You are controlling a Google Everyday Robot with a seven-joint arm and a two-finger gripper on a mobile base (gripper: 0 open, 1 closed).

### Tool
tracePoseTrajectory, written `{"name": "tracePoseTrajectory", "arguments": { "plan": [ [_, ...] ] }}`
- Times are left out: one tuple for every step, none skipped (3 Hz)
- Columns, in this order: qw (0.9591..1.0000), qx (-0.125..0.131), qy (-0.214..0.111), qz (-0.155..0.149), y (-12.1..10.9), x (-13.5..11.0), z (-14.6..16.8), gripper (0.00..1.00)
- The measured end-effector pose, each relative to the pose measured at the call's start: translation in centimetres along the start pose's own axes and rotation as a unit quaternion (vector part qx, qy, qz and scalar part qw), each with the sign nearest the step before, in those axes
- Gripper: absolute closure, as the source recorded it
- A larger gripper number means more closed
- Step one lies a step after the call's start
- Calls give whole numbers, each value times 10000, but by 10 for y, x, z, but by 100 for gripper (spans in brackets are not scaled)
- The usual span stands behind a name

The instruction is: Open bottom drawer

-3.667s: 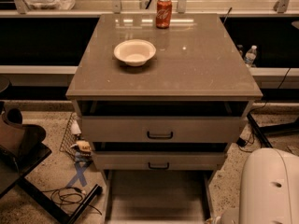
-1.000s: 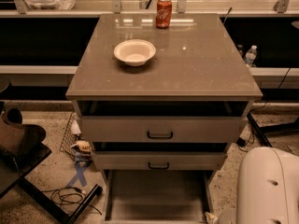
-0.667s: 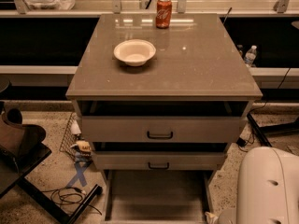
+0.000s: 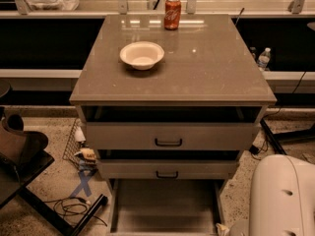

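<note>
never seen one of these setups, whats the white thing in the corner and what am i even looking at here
This is a single camera picture, looking down at the front of a small cabinet with three drawers. The white rounded shape at lower right is part of the robot, a wheeled machine with two arms. Its grippers, the two-finger parts that grasp things, are outside the picture, so you cannot see it holding anything.

On the cabinet top sit a white bowl and, further back, a red soda can. Below it are the two upper drawer fronts, each with a black handle. Under them the bottom drawer is pulled out toward the camera, showing its flat grey inside.
</note>
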State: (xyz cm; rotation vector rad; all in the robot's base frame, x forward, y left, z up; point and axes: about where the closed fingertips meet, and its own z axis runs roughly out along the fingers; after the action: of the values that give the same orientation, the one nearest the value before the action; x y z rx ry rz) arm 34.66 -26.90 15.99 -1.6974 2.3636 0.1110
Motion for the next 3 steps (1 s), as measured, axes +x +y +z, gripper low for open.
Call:
{"name": "tracePoseTrajectory", "arguments": {
  "plan": [
    [9999, -25, -91, -34, 2, -1, 8, 0],
    [9999, -25, -91, -34, 2, -1, 8, 0],
    [9992, -33, -168, -356, 13, -14, -6, 14]
  ]
}}
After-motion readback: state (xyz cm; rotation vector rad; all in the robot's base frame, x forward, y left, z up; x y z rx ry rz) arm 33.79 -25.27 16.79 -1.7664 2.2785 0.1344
